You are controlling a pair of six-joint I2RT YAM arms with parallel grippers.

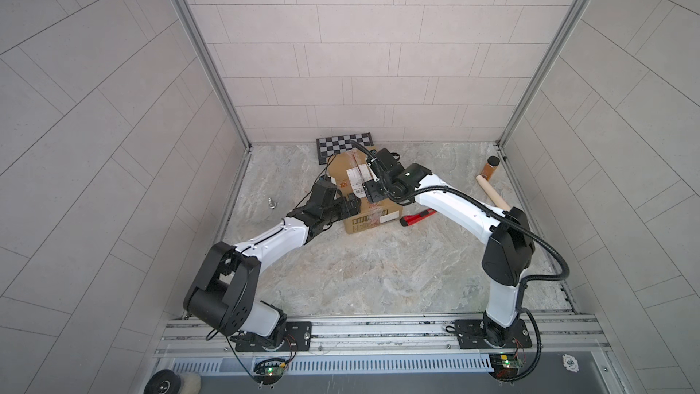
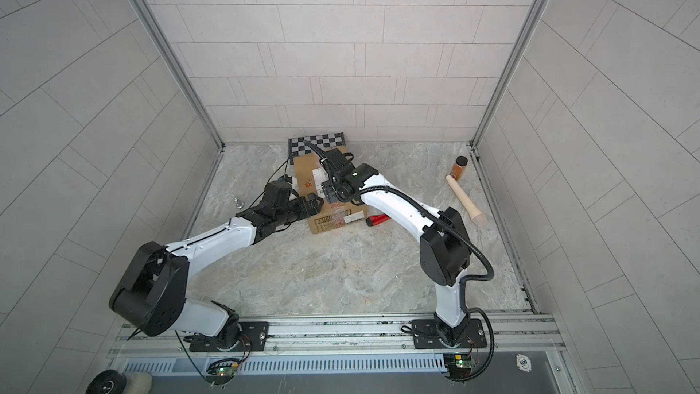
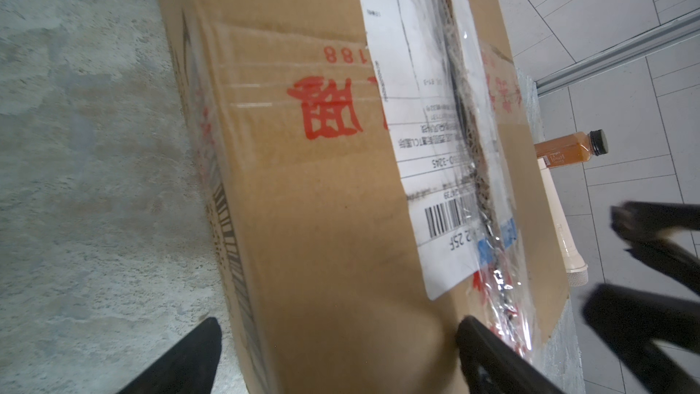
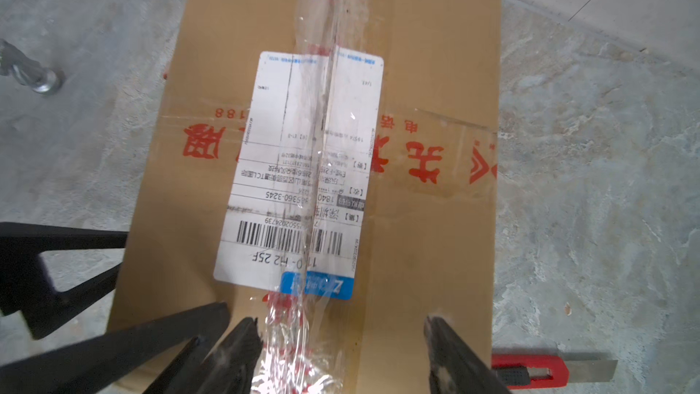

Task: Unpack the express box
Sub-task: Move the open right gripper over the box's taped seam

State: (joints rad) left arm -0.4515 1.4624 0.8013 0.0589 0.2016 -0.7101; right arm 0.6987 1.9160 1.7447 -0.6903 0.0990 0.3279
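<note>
Two end effectors were gathered over the near end of the express box point(image 1: 342, 170), which was set flat on the marbled surface point(image 1: 360, 278) directly beneath them. The left end effector point(image 3: 339, 324) was spread wide and nothing was pinched. One finger point(image 3: 189, 358) was hung past the box's long side, over the surface. The other was held over the lid near the taped seam.

The right end effector point(image 4: 341, 322) was likewise spread, its fingertips placed to either side of the clear tape point(image 4: 322, 13). Whether the lid was touched could not be told.

The box's flaps were seen lying shut, so nothing of its contents could be made out. A white shipping label point(image 4: 299, 168) was stuck across the seam just ahead of the right end effector. In the left wrist view, a ragged strip of corrugated edge was shown along that seam. Red characters were printed on both sides of the label.

A red utility knife point(image 4: 530, 369) was seen on the surface just beside the box, close to the right end effector's outer finger. Beyond both end effectors, a checkered board point(image 1: 342, 144) was seen behind the box's far end. Well off to the right end effector's side, a black-capped bottle point(image 1: 489, 170) filled with amber-brown matter was seen next to a wooden pin point(image 1: 492, 195). A small metal piece point(image 1: 271, 203) was seen apart, on the left end effector's side.
</note>
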